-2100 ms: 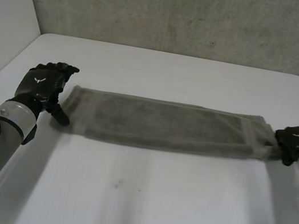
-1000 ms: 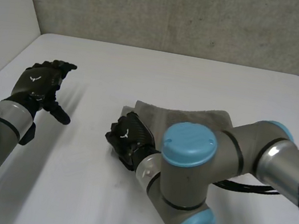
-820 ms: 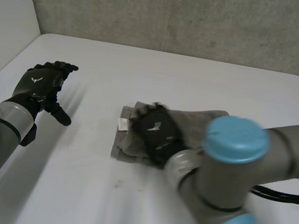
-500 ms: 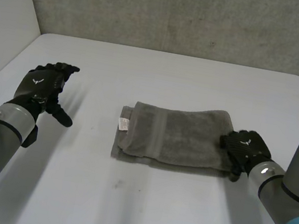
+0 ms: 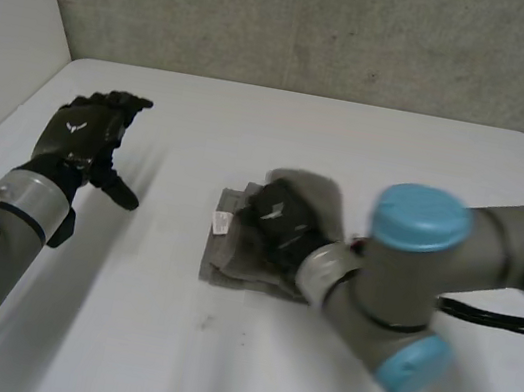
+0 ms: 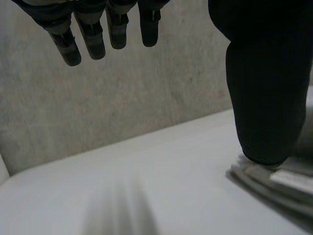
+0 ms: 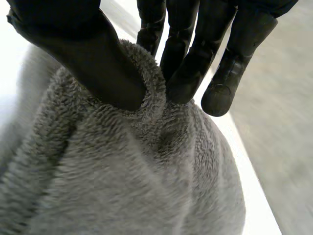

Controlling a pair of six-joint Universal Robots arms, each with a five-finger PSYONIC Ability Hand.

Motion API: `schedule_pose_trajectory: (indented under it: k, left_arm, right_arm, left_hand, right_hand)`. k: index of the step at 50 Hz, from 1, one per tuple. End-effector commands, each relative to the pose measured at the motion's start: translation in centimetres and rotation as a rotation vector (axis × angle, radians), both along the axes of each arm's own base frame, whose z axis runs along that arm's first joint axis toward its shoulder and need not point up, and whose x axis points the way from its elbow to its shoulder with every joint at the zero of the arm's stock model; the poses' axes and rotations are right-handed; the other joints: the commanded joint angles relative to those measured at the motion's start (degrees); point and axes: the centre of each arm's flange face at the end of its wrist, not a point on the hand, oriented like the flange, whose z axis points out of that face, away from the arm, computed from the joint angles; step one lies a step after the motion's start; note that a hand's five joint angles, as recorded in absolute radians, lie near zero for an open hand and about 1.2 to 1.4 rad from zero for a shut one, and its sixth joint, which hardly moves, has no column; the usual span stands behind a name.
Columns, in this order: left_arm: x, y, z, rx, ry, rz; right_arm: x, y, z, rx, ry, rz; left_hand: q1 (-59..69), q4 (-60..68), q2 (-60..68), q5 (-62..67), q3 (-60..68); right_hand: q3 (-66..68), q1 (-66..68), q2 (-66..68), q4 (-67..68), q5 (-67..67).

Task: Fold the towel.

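The grey towel (image 5: 234, 258) lies folded in the middle of the white table, with a small white label (image 5: 222, 223) at its left end. My right hand (image 5: 278, 221) is over the towel's left part, carrying the right end leftwards as a raised flap (image 5: 309, 189). In the right wrist view the thumb (image 7: 98, 63) and fingers (image 7: 183, 73) pinch a fold of the towel (image 7: 132, 186). My left hand (image 5: 80, 136) hovers at the table's left, open and holding nothing, well apart from the towel. In the left wrist view its fingers (image 6: 93, 34) are straight, and the stacked towel edge (image 6: 279, 183) lies beyond its thumb.
The white table (image 5: 240, 375) has bare room in front of the towel and behind it. A grey wall (image 5: 323, 24) closes the far edge. My right arm (image 5: 409, 283) reaches across the table's right half.
The right hand, half a second ago at the towel's right end, has swung left over the towel with that end pinched. The left hand has risen slightly.
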Motion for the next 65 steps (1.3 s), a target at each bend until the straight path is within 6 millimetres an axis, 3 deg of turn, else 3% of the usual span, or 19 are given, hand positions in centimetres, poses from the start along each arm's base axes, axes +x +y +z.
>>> schedule_pose_trajectory:
  k: [1,7,9,10,11,12,19,23,33,39,47,51,58,65]
  left_arm:
    - [-1.2,-0.3,3.2,-0.09,0.041,-0.027]
    - [-2.5,-0.5,4.7,-0.111,0.093,-0.059]
    - [-3.0,-1.0,5.2,-0.099,0.127,-0.067]
    - [-3.0,-1.0,5.2,-0.098,0.127,-0.067]
    - [-3.3,-1.4,5.2,-0.082,0.141,-0.074]
    - [-3.9,-1.5,5.2,-0.065,0.155,-0.084]
    - [-6.4,-2.0,4.2,0.014,0.176,-0.118]
    - [-7.6,-2.0,3.2,0.058,0.159,-0.133]
    - [-12.3,0.6,-1.4,0.17,0.104,-0.253]
    - [-13.5,2.0,-4.2,0.223,0.06,-0.288]
    - [-12.8,2.1,-7.1,0.277,0.007,-0.22]
    - [-12.4,1.9,-7.4,0.274,-0.014,-0.191]
    - [-11.3,1.6,-8.1,0.276,-0.073,-0.166]
    - [-10.6,1.7,-8.9,0.298,-0.096,-0.16]
  right_arm:
    - [3.1,2.5,-2.5,0.049,0.115,0.11]
    - [3.0,2.2,-0.8,0.175,-0.03,0.036]
    - [2.1,2.4,2.0,0.244,-0.165,-0.013]
    - [2.1,2.4,2.0,0.245,-0.166,-0.013]
    - [1.4,2.3,2.8,0.269,-0.215,-0.04]
    - [0.6,2.1,3.6,0.279,-0.256,-0.063]
    - [-3.6,0.2,5.3,0.279,-0.31,-0.178]
    - [-5.6,-1.1,5.0,0.322,-0.33,-0.261]
    - [-9.1,-4.5,4.3,0.483,-0.482,-0.488]
    - [-8.9,-5.2,3.0,0.552,-0.509,-0.511]
    - [-7.8,-6.3,0.6,0.611,-0.507,-0.528]
    - [-7.5,-6.8,-0.4,0.647,-0.505,-0.543]
    - [-5.6,-5.9,-2.4,0.707,-0.449,-0.518]
    - [-5.5,-5.8,-3.0,0.717,-0.434,-0.514]
  left_hand:
    - [-0.02,0.53,0.52,-1.93,0.55]
    - [-0.02,0.53,0.52,-1.93,0.55]
    - [-0.02,0.53,0.52,-1.93,0.55]
    - [-0.02,0.53,0.52,-1.93,0.55]
    - [-0.02,0.53,0.52,-1.93,0.55]
    - [-0.02,0.53,0.52,-1.93,0.55]
    - [-0.02,0.53,0.52,-1.93,0.55]
    - [-0.02,0.53,0.52,-1.93,0.55]
    - [-0.02,0.53,0.52,-1.93,0.55]
    - [-0.02,0.53,0.52,-1.93,0.55]
    - [-0.02,0.53,0.52,-1.93,0.55]
    - [-0.02,0.53,0.52,-1.93,0.55]
    - [-0.02,0.53,0.52,-1.93,0.55]
    - [-0.02,0.53,0.52,-1.93,0.55]
  right_hand:
    - [3.34,7.29,5.41,3.2,5.02]
    - [1.55,5.5,3.61,1.41,3.23]
    - [-45.12,-41.17,-43.05,-45.25,-43.44]
    - [-45.38,-41.43,-43.31,-45.52,-43.7]
    - [-63.54,-59.58,-61.47,-63.67,-61.85]
    - [-66.66,-62.71,-64.59,-66.8,-64.98]
    - [-66.66,-62.71,-64.59,-66.8,-64.98]
    - [-66.66,-62.71,-64.59,-66.8,-64.98]
    - [-66.66,-62.71,-64.59,-66.8,-64.98]
    - [-66.66,-62.71,-64.59,-66.8,-64.98]
    - [-66.66,-62.71,-64.59,-66.8,-64.98]
    - [-66.66,-62.71,-64.59,-66.8,-64.98]
    - [-66.66,-62.71,-64.59,-66.8,-64.98]
    - [-66.66,-62.71,-64.59,-66.8,-64.98]
